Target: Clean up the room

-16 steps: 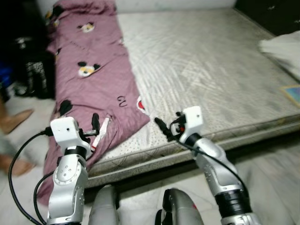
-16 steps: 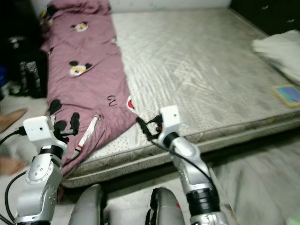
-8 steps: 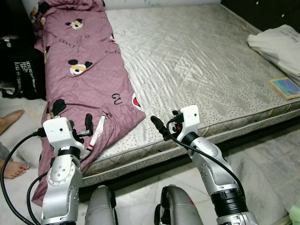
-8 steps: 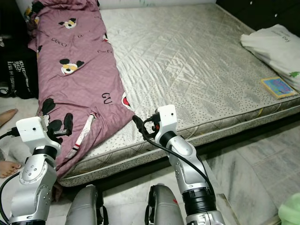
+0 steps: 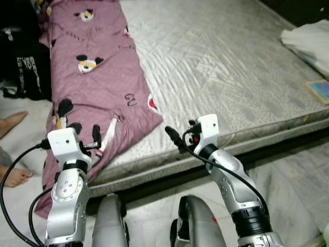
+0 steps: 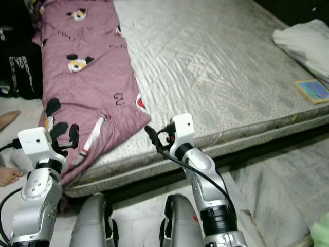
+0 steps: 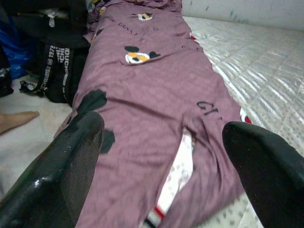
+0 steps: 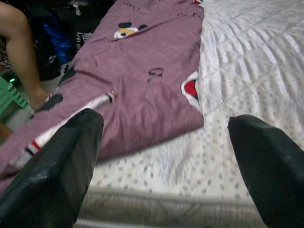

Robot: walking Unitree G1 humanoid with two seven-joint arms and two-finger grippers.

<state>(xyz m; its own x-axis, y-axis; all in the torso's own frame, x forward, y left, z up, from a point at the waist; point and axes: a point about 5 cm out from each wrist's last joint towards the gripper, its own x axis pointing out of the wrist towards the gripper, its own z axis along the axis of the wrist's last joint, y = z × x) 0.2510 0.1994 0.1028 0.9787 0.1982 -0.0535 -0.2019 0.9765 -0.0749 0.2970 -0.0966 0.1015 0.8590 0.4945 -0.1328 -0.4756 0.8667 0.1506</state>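
Both arms slightly lowered, left end effector open over purple blanket, mattress

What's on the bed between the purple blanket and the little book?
Nothing: in the left eye view, bare grey mattress stretches between the purple blanket and the little book.

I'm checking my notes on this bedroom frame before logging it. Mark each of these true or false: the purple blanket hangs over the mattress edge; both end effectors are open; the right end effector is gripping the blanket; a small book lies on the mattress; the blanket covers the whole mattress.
1. The purple blanket hangs over the edge of the mattress: true.
2. The left end effector and right end effector are open: true.
3. The right end effector grips the blanket: false, it holds nothing.
4. A small book lies on the mattress: true.
5. The blanket covers the whole mattress: false, only its left strip.
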